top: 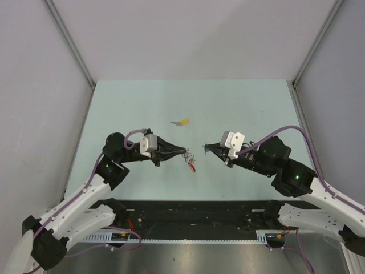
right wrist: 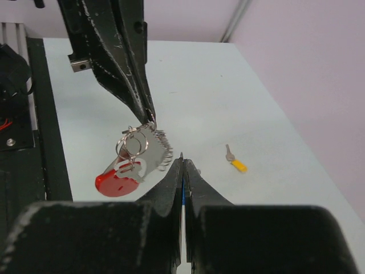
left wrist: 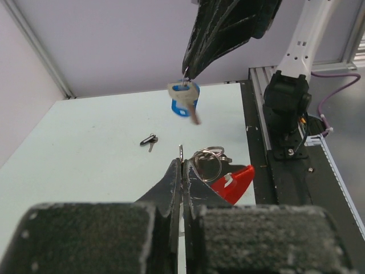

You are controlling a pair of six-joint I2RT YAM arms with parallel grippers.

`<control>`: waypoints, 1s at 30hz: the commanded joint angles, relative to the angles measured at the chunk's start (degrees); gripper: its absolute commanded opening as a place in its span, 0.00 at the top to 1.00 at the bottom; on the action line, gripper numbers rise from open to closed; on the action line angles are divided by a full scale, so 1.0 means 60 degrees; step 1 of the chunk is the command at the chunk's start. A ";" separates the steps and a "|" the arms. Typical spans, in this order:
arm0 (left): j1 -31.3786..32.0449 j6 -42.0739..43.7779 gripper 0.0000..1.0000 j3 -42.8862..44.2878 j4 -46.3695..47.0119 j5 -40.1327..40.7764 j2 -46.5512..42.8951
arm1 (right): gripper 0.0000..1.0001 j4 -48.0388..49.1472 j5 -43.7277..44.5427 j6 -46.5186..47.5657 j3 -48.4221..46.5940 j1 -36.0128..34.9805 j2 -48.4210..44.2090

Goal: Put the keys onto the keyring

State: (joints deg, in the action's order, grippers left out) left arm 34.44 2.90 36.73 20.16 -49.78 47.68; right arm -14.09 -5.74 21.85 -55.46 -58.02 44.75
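My left gripper (top: 185,153) is shut on the silver keyring (left wrist: 208,160) and holds it above the table. The rings, a short chain and a red piece (left wrist: 236,181) hang from its tips. They also show in the right wrist view (right wrist: 134,145), under the left fingertips (right wrist: 149,117). My right gripper (top: 206,149) is shut on the blue-capped key (left wrist: 183,100), which hangs from its tips, blade pointing down. The two grippers face each other a short gap apart. A yellow-capped key (top: 182,122) lies on the table farther back and shows in the right wrist view (right wrist: 235,162).
A small dark item with a silver bit (left wrist: 148,140) lies on the pale green table (top: 142,108). A black rail (top: 194,211) runs along the near edge. Grey walls enclose the left, right and back sides.
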 commanded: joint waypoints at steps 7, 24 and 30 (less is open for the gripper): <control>-0.0290 0.1436 1.00 0.0354 -0.0577 -0.1108 -0.0710 | 1.00 0.0765 -0.2045 0.0577 0.0045 0.0178 0.1050; -0.0305 0.2170 1.00 0.0221 -0.1209 -0.1693 -0.0872 | 1.00 0.1453 -0.2296 0.1003 0.0688 -0.0130 0.0746; -0.0305 0.1321 1.00 -0.0071 -0.0112 -0.1898 -0.0579 | 1.00 0.1952 -0.2091 0.0812 0.1026 -0.0203 0.0510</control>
State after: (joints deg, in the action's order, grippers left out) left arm 32.97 14.39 36.88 11.86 -58.41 43.94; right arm -7.60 -19.49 27.05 -49.82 -58.72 49.39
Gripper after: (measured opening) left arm 0.006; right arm 0.009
